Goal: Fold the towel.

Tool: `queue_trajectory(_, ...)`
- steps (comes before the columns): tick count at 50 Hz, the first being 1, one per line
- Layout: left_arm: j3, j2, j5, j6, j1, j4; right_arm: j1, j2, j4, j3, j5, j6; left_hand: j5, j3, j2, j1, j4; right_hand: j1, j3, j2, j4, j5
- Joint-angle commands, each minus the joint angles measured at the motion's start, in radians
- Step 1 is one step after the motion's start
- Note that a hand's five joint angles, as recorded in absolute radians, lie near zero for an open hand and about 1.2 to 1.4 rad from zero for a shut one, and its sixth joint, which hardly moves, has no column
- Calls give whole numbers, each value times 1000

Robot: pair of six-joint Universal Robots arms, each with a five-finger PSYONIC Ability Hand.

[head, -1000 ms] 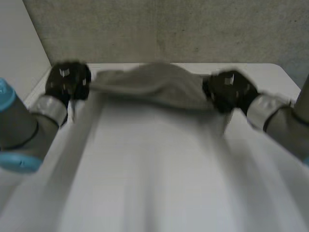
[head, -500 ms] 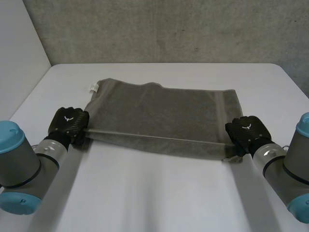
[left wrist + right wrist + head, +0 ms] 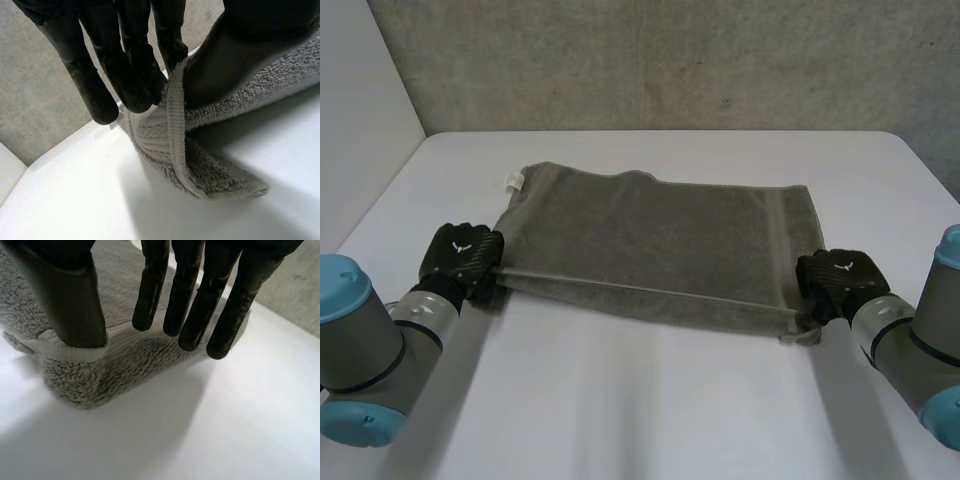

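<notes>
A grey towel (image 3: 650, 235) lies spread across the middle of the white table (image 3: 650, 400), its near edge running between my two hands. My left hand (image 3: 460, 255) is at the near left corner. In the left wrist view its fingers (image 3: 125, 75) and thumb pinch the folded towel edge (image 3: 200, 170), which hangs slightly off the table. My right hand (image 3: 835, 280) is at the near right corner. In the right wrist view its fingers (image 3: 195, 300) are straight and lifted off the towel (image 3: 100, 380), with the thumb resting on the hem.
A small white label (image 3: 512, 181) sticks out at the towel's far left corner. A grey wall (image 3: 650, 60) stands behind the table. White tabletop lies between the towel and me.
Both hands have come from the far side to the near side, and the bunched towel now lies flat. The right hand's fingers have straightened off the cloth.
</notes>
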Motion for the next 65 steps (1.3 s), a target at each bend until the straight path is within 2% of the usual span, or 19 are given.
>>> queue_trajectory(1, 2, 0, -1, 0, 1, 4, 3, 23, 130, -35, -44, 10, 61, 61, 52, 89, 42, -26, -28, -27, -27, -19)
queue_trajectory(16, 1, -2, -1, 0, 4, 9, 14, 24, 181, -38, -61, 133, 61, 61, 52, 89, 42, 18, 15, 17, 17, 25)
queue_trajectory(20, 2, -2, -1, 0, 4, 9, 13, 27, 164, -35, -59, 133, 61, 61, 52, 89, 42, 244, 242, 243, 243, 252)
queue_trajectory(22, 2, -2, -1, 0, 6, 12, 2, 16, 131, -32, -61, 133, 61, 61, 52, 89, 42, 547, 545, 546, 547, 555)
queue_trajectory(29, 4, -3, -1, -5, 12, 33, -29, -52, 42, -13, -58, 131, 61, 61, 52, 89, 42, 548, 546, 547, 548, 556)
queue_trajectory(30, 4, -5, -1, -3, 13, 42, -53, -94, 19, 0, -59, 131, -116, -116, -125, -88, -135, 548, 546, 547, 548, 556)
queue_trajectory(31, 4, -5, -1, -3, 13, 42, -53, -94, 18, 0, -59, 131, -118, -117, -127, -90, -136, 548, 546, 547, 548, 556)
queue_trajectory(32, 5, -15, -1, 0, 13, 50, -76, -134, 2, 13, -61, 131, -344, -344, -353, -317, -363, 548, 546, 547, 548, 556)
queue_trajectory(33, 10, -28, -3, 0, 13, 59, -93, -164, -8, 19, -61, 131, -431, -431, -440, -403, -450, 548, 546, 547, 548, 556)
queue_trajectory(42, 59, -111, -44, 1, 16, 102, -107, -197, -11, 16, -65, 131, -593, -593, -602, -566, -612, 548, 546, 547, 548, 556)
queue_trajectory(47, 94, -146, -53, 1, 16, 91, -106, -195, -11, 19, -65, 128, -561, -561, -570, -534, -580, 548, 546, 547, 548, 556)
queue_trajectory(50, 104, -155, -55, 1, 16, 87, -104, -195, -11, 19, -65, 125, -423, -423, -432, -396, -442, 548, 546, 547, 548, 556)
queue_trajectory(51, 105, -155, -55, 1, 16, 82, -105, -195, -11, 17, -65, 124, -231, -231, -240, -204, -250, 548, 546, 547, 548, 556)
queue_trajectory(52, 105, -155, -55, 1, 16, 82, -107, -195, -11, 16, -65, 122, -229, -229, -238, -202, -248, 548, 546, 547, 548, 556)
queue_trajectory(53, 105, -151, -53, 1, 16, 76, -107, -195, -11, 16, -65, 122, 27, 27, 17, 54, 8, 548, 546, 547, 548, 556)
queue_trajectory(54, 105, -146, -53, 3, 16, 65, -109, -195, -9, 10, -65, 119, 61, 61, 52, 88, 42, 548, 546, 547, 548, 556)
queue_trajectory(58, 107, -121, -52, 3, 20, 33, -110, -194, 5, -7, -64, 104, 61, 61, 52, 89, 42, 548, 546, 547, 548, 556)
queue_trajectory(61, 96, -29, -52, 1, 30, -18, -110, -197, 37, -29, -70, 52, 61, 61, 52, 89, 42, 548, 546, 547, 548, 556)
queue_trajectory(65, 85, 139, -50, 0, 30, -106, -113, -278, 210, -93, -96, -86, 61, 61, 52, 89, 42, 548, 546, 547, 548, 556)
